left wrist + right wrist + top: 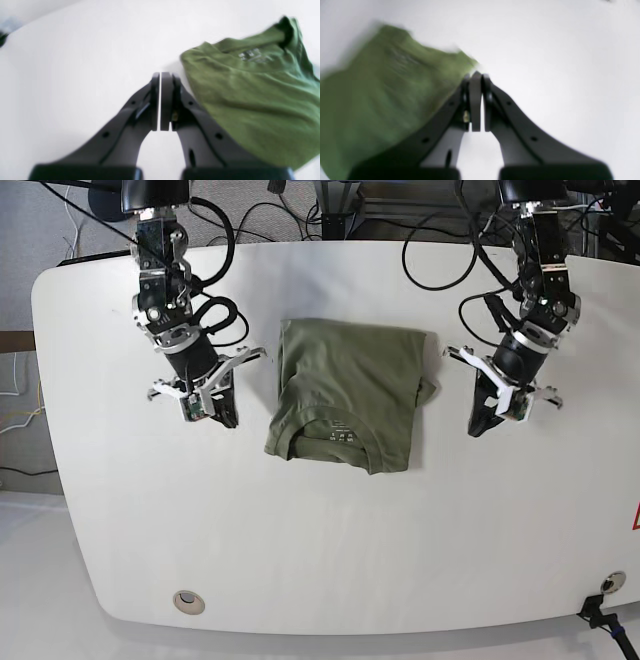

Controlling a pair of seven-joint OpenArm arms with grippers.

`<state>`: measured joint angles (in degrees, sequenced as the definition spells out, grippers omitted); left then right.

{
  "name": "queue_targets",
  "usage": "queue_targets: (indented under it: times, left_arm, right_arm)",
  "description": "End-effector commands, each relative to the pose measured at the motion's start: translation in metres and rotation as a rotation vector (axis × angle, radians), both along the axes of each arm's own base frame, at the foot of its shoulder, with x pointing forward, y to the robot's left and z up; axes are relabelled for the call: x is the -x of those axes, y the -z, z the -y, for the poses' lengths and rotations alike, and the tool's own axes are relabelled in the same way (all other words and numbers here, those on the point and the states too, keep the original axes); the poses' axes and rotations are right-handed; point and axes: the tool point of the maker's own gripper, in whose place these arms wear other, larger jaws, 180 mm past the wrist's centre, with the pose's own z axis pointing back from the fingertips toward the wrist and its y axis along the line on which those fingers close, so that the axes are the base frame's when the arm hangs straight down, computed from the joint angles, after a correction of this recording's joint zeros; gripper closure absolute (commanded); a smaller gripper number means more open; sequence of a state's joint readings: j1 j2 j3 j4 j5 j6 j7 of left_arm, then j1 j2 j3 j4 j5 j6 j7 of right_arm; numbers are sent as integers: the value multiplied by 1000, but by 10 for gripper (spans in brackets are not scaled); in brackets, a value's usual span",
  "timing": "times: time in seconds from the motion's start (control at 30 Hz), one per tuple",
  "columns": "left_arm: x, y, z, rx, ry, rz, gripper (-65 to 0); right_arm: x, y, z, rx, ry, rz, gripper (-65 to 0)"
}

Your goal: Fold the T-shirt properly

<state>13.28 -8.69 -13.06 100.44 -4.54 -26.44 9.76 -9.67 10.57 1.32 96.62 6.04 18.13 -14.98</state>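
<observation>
The folded T-shirt (348, 394) lies flat mid-table, its collar toward the near edge, nearer the far edge than the near one. The left gripper (484, 420) hangs just off the shirt's side, jaws pressed together, holding nothing. The right gripper (224, 416) flanks the other side, likewise closed and empty.

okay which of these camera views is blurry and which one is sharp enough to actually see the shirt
Base view: sharpest, evenly lit, the T-shirt shows crisp edges on the table. Left wrist view: mildly soft, the collar label unreadable, the left gripper fairly clear. Right wrist view: worst, the shirt smeared into a green blur, the right gripper soft too, and the table washed out bright.
</observation>
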Motion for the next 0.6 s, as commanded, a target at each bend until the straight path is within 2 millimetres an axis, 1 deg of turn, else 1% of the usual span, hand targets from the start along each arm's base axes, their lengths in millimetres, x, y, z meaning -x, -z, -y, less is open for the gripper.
queue_targets:
  times: [0.0,0.07,0.17,0.23,0.33,0.4,0.57]
  left_arm:
    - [2,-16,-4,31,-20,82,0]
    - [18,-14,-2,80,-47,119,0]
    - [49,-2,-1,111,-58,108,0]
    - [76,9,2,115,-54,58,0]
    - [115,19,10,139,-66,-6,0]
    - [141,22,11,139,-72,-46,0]
    - [204,31,17,151,-102,-186,0]
  right_arm:
    - [-3,-23,4,-30,68,94,0]
    - [16,-17,10,-37,120,119,0]
    - [50,-9,9,-18,129,119,0]
    - [74,-1,8,-12,126,72,0]
    - [111,5,8,1,119,14,0]
    - [133,2,7,8,113,-15,0]
    - [193,10,5,19,105,-142,0]
